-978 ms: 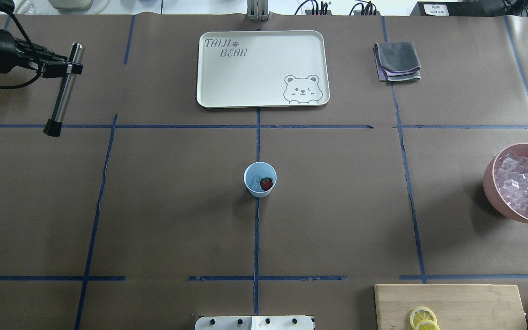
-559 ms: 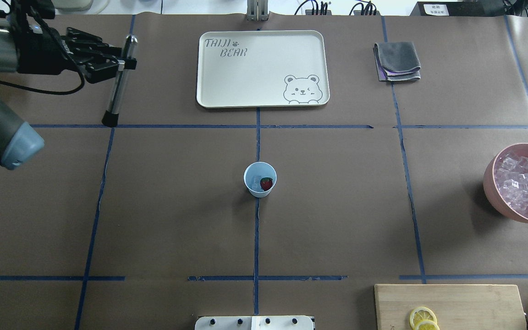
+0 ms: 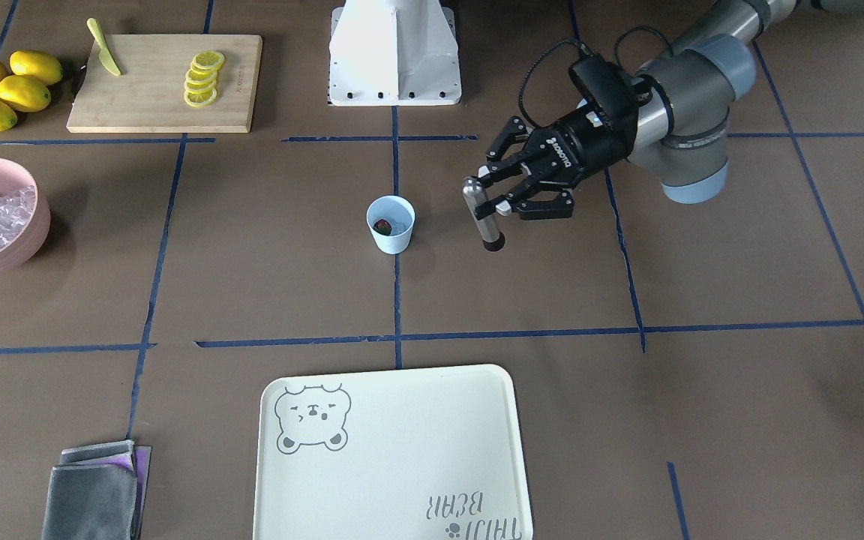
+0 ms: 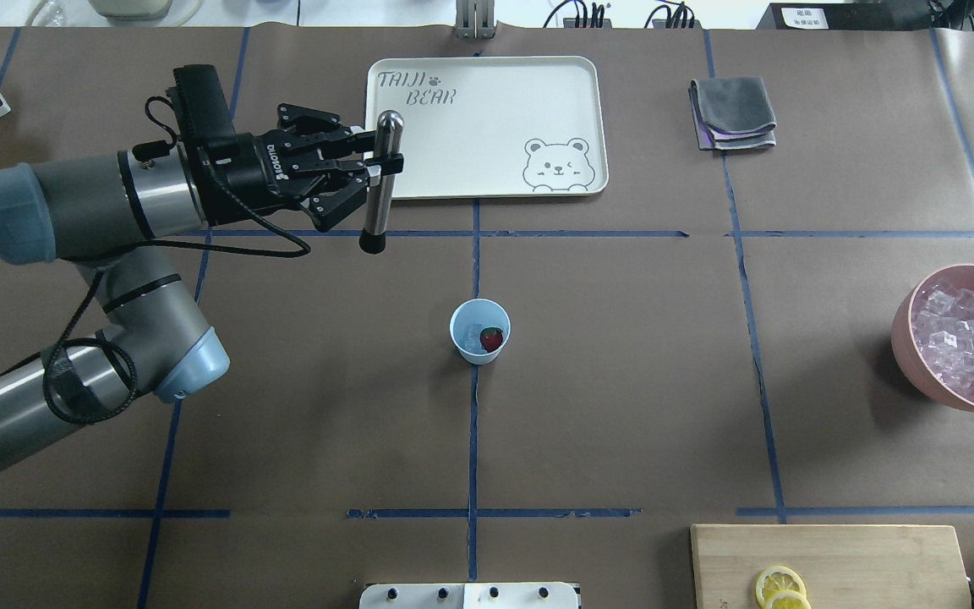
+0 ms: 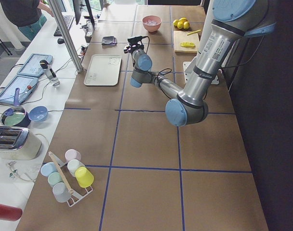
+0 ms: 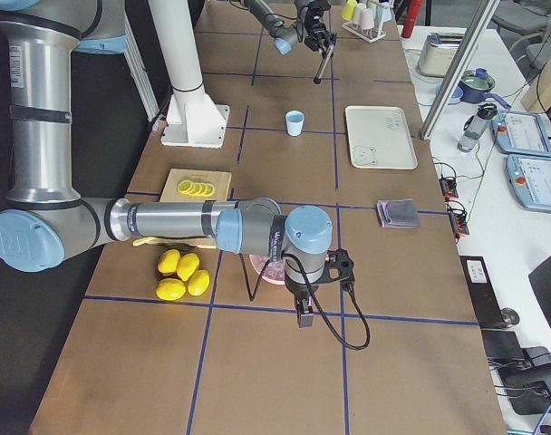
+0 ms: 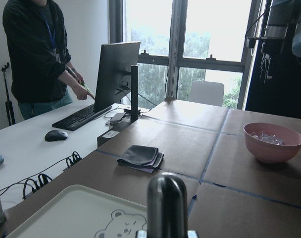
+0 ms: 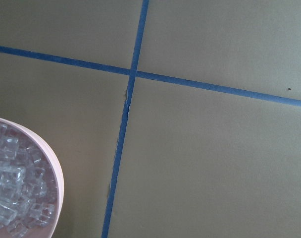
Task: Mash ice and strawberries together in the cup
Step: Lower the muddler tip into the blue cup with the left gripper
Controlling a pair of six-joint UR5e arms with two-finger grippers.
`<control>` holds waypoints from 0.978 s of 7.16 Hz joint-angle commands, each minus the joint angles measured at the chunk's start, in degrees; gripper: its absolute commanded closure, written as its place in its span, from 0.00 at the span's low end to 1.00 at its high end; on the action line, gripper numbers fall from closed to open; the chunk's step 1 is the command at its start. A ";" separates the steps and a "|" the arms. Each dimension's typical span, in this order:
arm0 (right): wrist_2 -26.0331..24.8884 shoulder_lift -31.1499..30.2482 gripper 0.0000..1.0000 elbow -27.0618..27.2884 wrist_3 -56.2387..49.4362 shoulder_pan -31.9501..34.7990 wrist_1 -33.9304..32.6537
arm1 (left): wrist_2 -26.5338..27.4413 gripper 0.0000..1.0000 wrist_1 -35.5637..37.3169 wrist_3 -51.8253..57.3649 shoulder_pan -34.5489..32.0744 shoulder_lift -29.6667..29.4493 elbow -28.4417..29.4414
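Observation:
The light-blue cup (image 4: 479, 353) stands at the table's middle and also shows in the front view (image 3: 391, 235). In it lie a red strawberry (image 4: 493, 339) and some clear ice (image 4: 472, 337). My left gripper (image 4: 377, 169) is shut on a silver muddler with a black tip (image 4: 377, 203), held upright above the table. It is left of the cup and farther from me, near the tray's corner. In the front view the muddler (image 3: 482, 217) hangs to the right of the cup. My right gripper (image 6: 305, 315) shows only in the right side view, beside the pink bowl; it is open.
A cream bear tray (image 4: 487, 127) lies at the back centre, a folded grey cloth (image 4: 732, 112) to its right. A pink bowl (image 4: 906, 342) of ice stands at the right edge. A cutting board (image 4: 859, 554) with lemon slices is at front right, whole lemons (image 3: 4, 86) beside it.
My left arm has swung right from the table's left edge toward the middle, carrying the muddler. The cup and its contents have not moved.

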 commanded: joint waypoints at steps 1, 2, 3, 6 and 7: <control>0.00 0.00 0.00 0.03 -0.06 0.00 0.06 | 8.64 1.00 -4.19 2.95 7.04 -4.16 2.27; 0.00 0.00 0.00 0.03 0.03 0.00 0.06 | 13.48 1.00 -7.62 4.97 10.92 -4.96 3.93; 0.00 0.00 0.00 0.03 -0.06 0.00 -0.03 | 13.62 1.00 -7.91 5.42 11.31 -4.96 4.38; 0.00 -0.08 0.00 0.12 -0.06 0.00 0.06 | 14.23 1.00 -8.26 8.57 13.41 -4.70 6.13; 0.00 0.00 0.00 0.12 -0.06 0.00 -0.03 | 14.23 1.00 -8.88 9.20 14.29 -4.61 6.66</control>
